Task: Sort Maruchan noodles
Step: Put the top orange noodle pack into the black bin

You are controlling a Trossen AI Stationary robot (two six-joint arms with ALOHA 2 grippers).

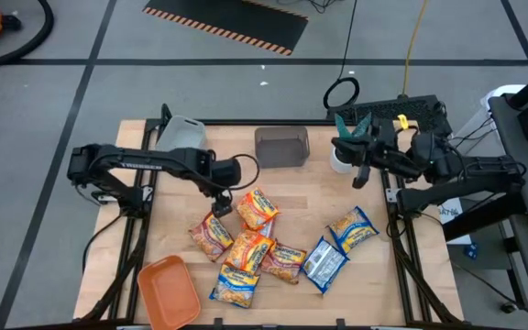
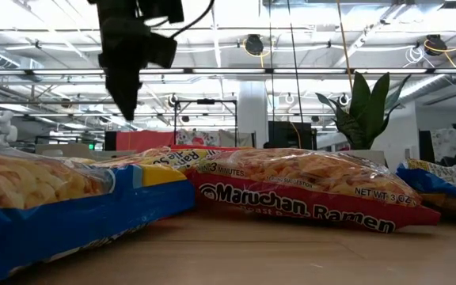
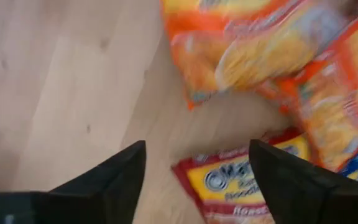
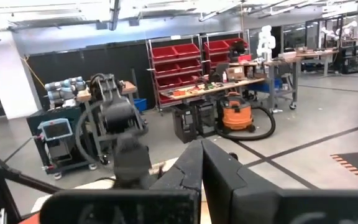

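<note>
Blue-edged packet (image 2: 62,202) fills the low view's left side, noodles (image 1: 255,240) heaped mid-table toward the front edge; left gripper (image 1: 221,199) hovers wide and empty above them, choosing, while right gripper (image 1: 359,174) waits closed near the back-right corner

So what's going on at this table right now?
A two-armed robot is sorting Maruchan ramen packets scattered on the wooden table. The left claw hovers open and empty just above the pile's left edge. The right claw waits shut at the table's back right, near the potted plant. The orange tray holds nothing.
</note>
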